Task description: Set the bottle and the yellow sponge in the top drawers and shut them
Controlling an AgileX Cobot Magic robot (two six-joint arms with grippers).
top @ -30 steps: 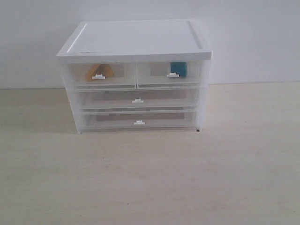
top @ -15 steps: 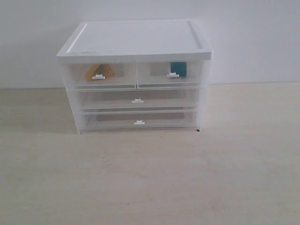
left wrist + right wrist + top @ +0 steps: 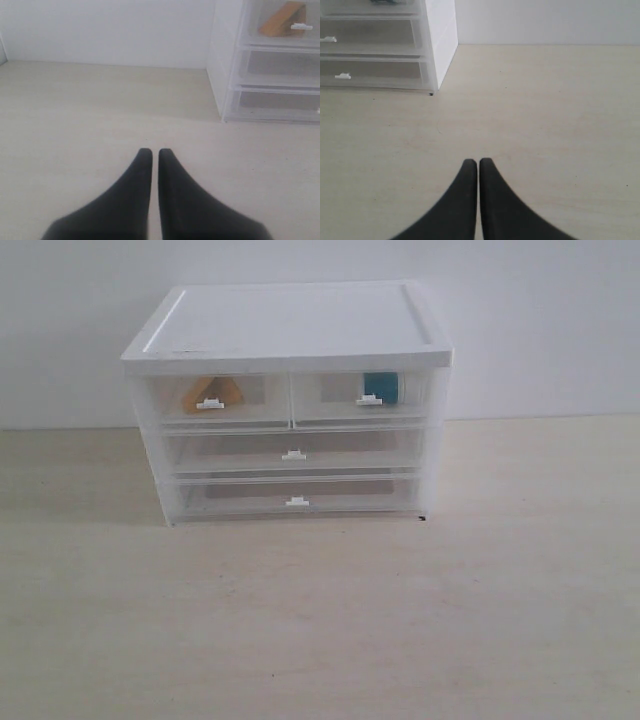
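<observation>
My left gripper (image 3: 151, 152) and right gripper (image 3: 478, 162) are both shut. The yellow sponge (image 3: 211, 393) and bottle (image 3: 380, 387) sit in shut top drawers (image 3: 262, 412).

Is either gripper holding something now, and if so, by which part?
Nothing is held. The left gripper and the right gripper are both shut on nothing.

Both top drawers (image 3: 262, 410) shut — yellow sponge (image 3: 200, 392) left, bottle (image 3: 381, 386) right.

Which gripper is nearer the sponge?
Left, probably. Left gripper sits back from the cabinet on the sponge side; right gripper sits off the opposite corner, sponge outside its view.
</observation>
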